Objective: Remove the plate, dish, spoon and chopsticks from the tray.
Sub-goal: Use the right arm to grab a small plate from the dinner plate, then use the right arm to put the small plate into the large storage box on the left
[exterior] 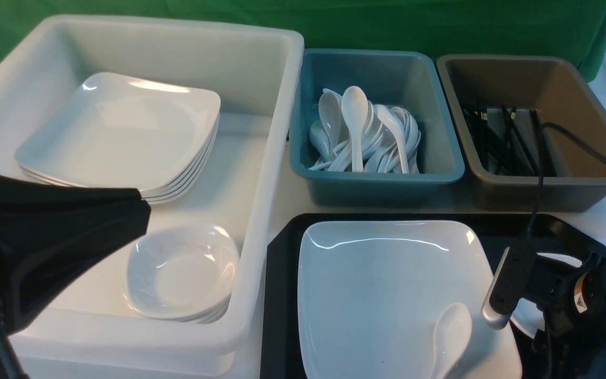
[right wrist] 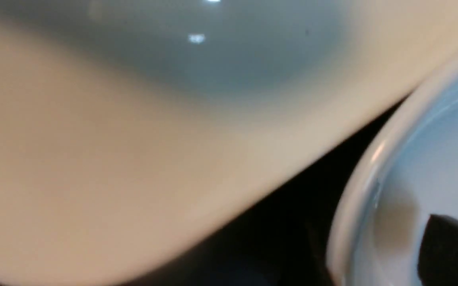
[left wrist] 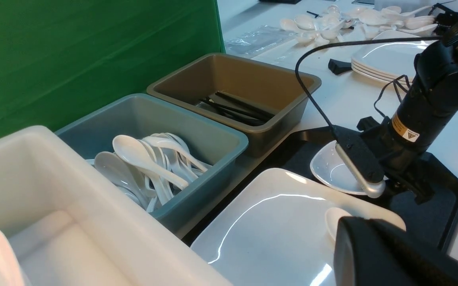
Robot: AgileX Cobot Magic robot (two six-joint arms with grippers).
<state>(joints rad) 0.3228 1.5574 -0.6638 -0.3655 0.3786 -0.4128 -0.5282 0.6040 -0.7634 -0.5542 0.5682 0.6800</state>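
The black tray (exterior: 282,295) lies front centre. On it sits the large white plate (exterior: 382,295), and the white spoon (exterior: 450,337) lies at the plate's near right corner. The small dish (left wrist: 332,171) sits on the tray to the right of the plate. My right gripper (exterior: 518,316) is low over the dish, jaws apart across its rim, with one black finger (right wrist: 451,250) inside it. My left gripper (exterior: 142,210) hangs shut and empty over the white bin's near left. No chopsticks show on the tray.
A big white bin (exterior: 276,158) at the left holds a stack of plates (exterior: 124,131) and a stack of dishes (exterior: 182,271). Behind the tray, a teal bin (exterior: 440,173) holds several spoons and a brown bin (exterior: 597,184) holds several black chopsticks.
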